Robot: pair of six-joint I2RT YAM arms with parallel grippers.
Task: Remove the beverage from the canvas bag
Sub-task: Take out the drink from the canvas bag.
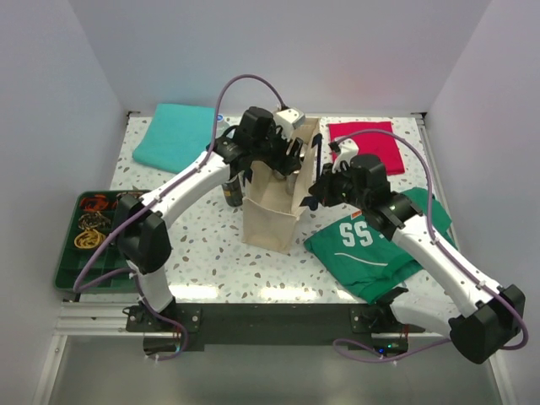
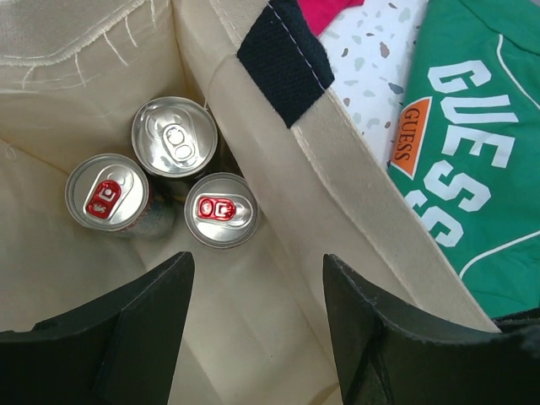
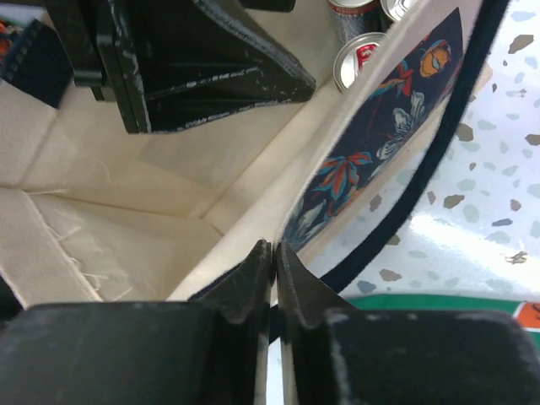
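Note:
The beige canvas bag (image 1: pixel 272 211) stands upright mid-table with navy strap handles. In the left wrist view three beverage cans stand on its floor: one with a silver tab (image 2: pixel 174 136) and two with red tabs (image 2: pixel 106 191) (image 2: pixel 221 210). My left gripper (image 2: pixel 257 278) is open and empty inside the bag's mouth, above and just short of the cans. My right gripper (image 3: pixel 274 250) is shut on the bag's right rim (image 3: pixel 253 228) at the navy handle, holding the bag (image 3: pixel 110 194) open. Can tops (image 3: pixel 359 59) show past the rim.
A green GUESS shirt (image 1: pixel 375 245) lies right of the bag, a pink cloth (image 1: pixel 365 145) at back right, a teal cloth (image 1: pixel 175 135) at back left. A green tray (image 1: pixel 89 240) of small items sits at the left edge. A dark object (image 1: pixel 231 190) stands left of the bag.

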